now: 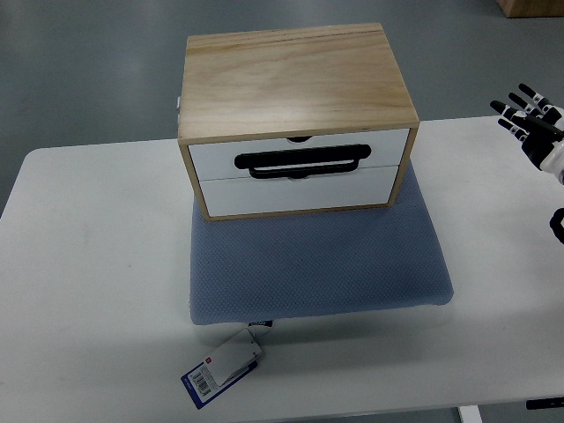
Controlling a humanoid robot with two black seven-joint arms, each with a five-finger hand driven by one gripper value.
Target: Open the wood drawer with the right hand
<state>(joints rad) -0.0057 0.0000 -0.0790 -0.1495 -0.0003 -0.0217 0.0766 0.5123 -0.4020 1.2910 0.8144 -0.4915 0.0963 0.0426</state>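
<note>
A wooden drawer box point(295, 84) with two white drawer fronts stands on a blue-grey pad point(317, 260) at the table's middle. Both drawers are pushed in. A black handle point(301, 161) lies across the seam between the upper drawer point(300, 150) and the lower drawer point(295, 192). My right hand point(529, 119) hovers at the right edge of the picture, well to the right of the box, fingers spread and holding nothing. The left arm does not show.
The white table point(88, 264) runs across the view, its far edge behind the box and its near edge at the bottom. A paper tag with a barcode point(222, 367) hangs from the pad's front edge. Grey floor lies beyond.
</note>
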